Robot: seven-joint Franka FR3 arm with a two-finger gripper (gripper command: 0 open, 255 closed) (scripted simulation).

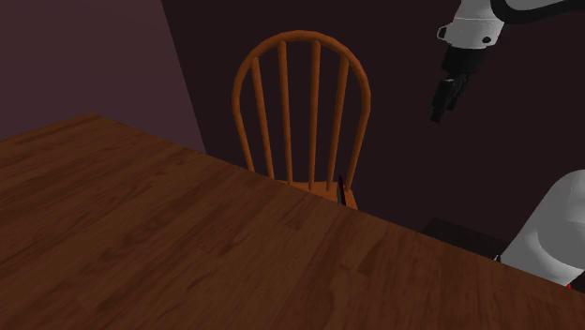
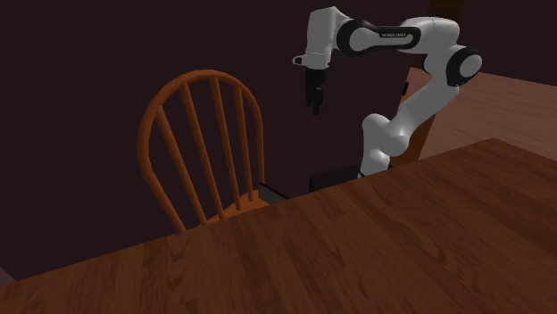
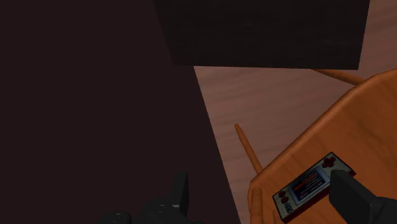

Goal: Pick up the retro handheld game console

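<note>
The handheld game console [image 3: 308,188] is a flat dark slab with a red-and-blue screen and red buttons. It lies on the orange wooden chair's seat [image 3: 356,127], between my fingers' lines and closer to the right finger [image 3: 352,197]. From the shoulder view only its dark edge [image 1: 345,191] peeks over the table; in the second exterior view it is a dark strip [image 2: 269,192] at the seat's edge. My black gripper [image 1: 442,105] [image 2: 314,103] [image 3: 261,184] hangs open, well above the seat and apart from the console, holding nothing.
A brown wooden table [image 1: 187,244] [image 2: 375,250] fills the foreground, with the spindle-back chair [image 1: 302,103] [image 2: 203,143] tucked against its far edge. My stand [image 2: 332,180] sits to the right of the chair. Dark walls stand behind.
</note>
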